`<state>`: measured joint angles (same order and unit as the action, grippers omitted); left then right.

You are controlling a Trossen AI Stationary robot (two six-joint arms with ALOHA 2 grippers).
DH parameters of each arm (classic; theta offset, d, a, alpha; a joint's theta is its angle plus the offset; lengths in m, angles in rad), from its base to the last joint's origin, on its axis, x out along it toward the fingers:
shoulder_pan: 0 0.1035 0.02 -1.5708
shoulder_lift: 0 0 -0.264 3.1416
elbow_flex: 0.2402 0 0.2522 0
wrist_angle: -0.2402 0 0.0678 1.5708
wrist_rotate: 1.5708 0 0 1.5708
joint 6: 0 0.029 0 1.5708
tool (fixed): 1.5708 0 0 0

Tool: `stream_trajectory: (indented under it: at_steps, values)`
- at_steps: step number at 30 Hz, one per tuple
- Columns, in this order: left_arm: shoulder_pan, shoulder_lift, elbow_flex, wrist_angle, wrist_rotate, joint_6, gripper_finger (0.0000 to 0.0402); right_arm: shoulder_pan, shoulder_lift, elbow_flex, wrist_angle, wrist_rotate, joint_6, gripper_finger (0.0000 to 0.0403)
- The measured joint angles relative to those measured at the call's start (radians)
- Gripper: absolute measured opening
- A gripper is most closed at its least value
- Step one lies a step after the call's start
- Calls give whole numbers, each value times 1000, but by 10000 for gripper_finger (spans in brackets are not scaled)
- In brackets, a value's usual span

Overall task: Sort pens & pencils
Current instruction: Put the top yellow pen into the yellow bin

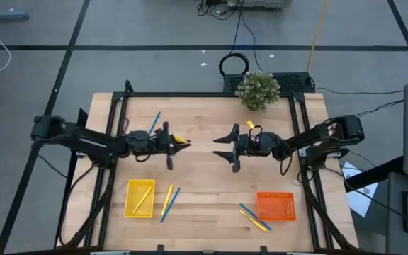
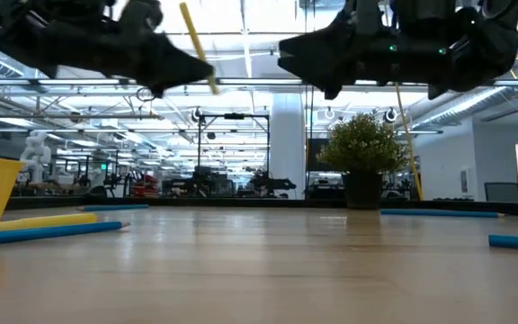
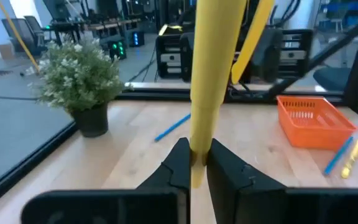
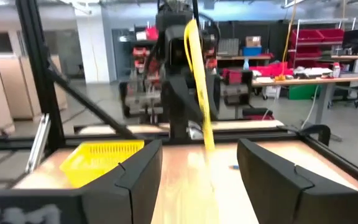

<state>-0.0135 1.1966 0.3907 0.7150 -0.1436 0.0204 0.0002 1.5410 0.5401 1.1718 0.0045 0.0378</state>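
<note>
Two pincers of mine hang above the middle of the surface (image 1: 211, 177), facing each other. My left pincer (image 1: 178, 142) is closed on a yellow pencil (image 3: 209, 81), gripping it near one end between its fingertips (image 3: 179, 163), and the pencil is lifted clear of the wood and sticks out slantwise. Behind that arm, toward the far edge, one blue pen (image 1: 154, 122) lies alone on the wood.

Near the front edge on the left sits a yellow basket (image 1: 130, 187) with a pencil (image 1: 144, 199) lying in it. Just beside its right wall lie another pencil (image 1: 167, 200) and a blue pen (image 1: 171, 203), side by side and nearly touching.

My right pincer (image 1: 227, 146) is partly open with nothing between its fingers (image 4: 272, 168), pointing toward the left one and the pencil it carries.

At the far edge, right of centre, a small potted plant (image 1: 258, 90) stands upright. Near the front right corner sits an orange basket (image 1: 275, 206); I can make out nothing inside it. Just beside its left wall a small cluster of pens and pencils (image 1: 255, 219) lies on the wood, crossing or touching one another; I cannot count them surely.
</note>
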Motion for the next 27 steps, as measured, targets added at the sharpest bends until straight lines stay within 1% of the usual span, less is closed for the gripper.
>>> stream_trajectory:
  at_steps: [2, 7, 11, 15, 18, 27]
  values:
    - [-4, -87, -8, -85, 0, 1, 28, 0, -19, -25, -1, 0, -15, 199]
    - [-36, -304, -14, -333, -4, 4, 28, 0, -15, -52, 8, 1, -29, 199]
    - [-79, -417, -15, -476, -31, 22, 28, 0, -15, -52, -2, 2, -54, 199]
    - [-119, -455, -15, -525, -100, 24, 28, 0, -16, -52, 14, 2, -61, 199]
    - [-139, -456, -14, -521, -128, 29, 28, 0, -15, -52, 13, 2, -61, 199]
    - [-146, -452, -14, -526, -146, 29, 28, 0, -16, -51, 5, 2, -54, 199]
